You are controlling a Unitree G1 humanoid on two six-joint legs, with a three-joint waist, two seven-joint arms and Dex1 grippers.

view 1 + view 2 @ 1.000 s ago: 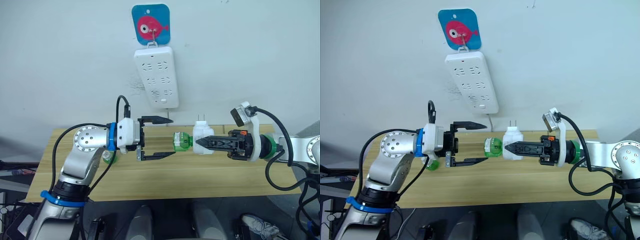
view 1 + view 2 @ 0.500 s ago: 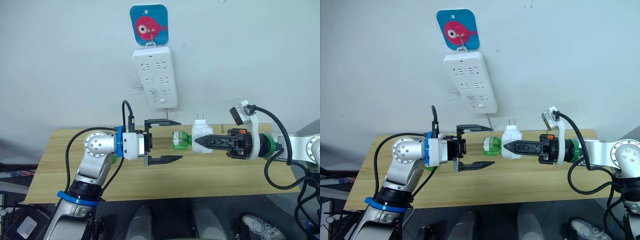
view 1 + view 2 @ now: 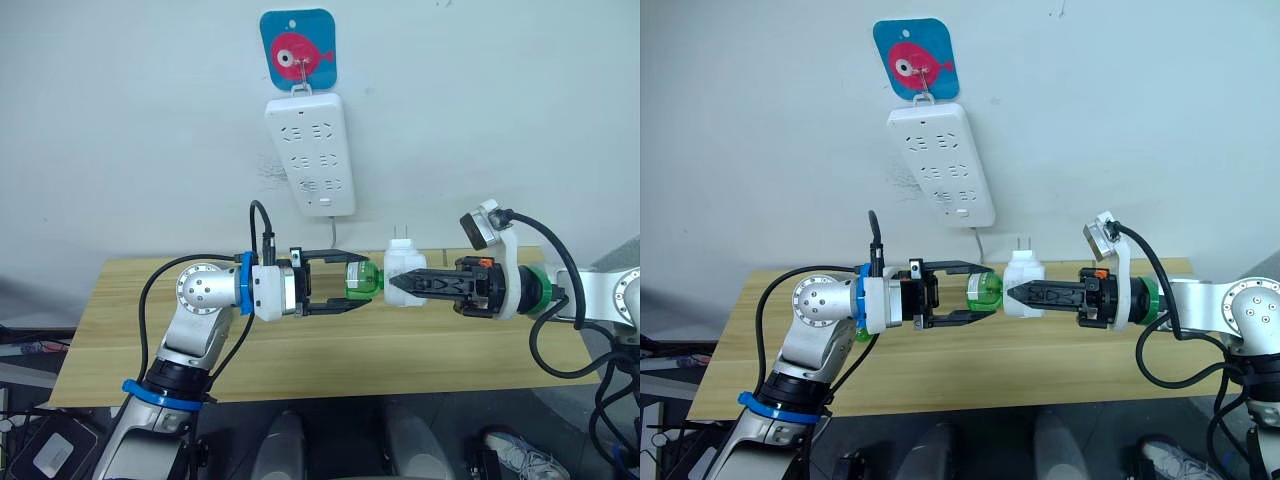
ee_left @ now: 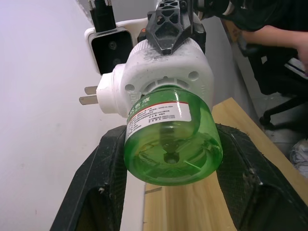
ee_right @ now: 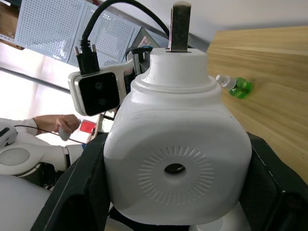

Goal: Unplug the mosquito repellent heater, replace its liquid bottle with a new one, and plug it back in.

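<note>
Left gripper [image 3: 345, 283] has advanced, fingers now spread around the bottle [image 3: 361, 281]; right gripper [image 3: 400, 285] clamps the heater [image 3: 404, 273], ready for unscrewing.

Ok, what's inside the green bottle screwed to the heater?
The green bottle, still on the heater, is see-through; a dark wick stub shows at its middle. The liquid level is unclear. The left gripper brackets it.

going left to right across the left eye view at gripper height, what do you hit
left gripper → green liquid bottle → mosquito repellent heater → right gripper
</note>
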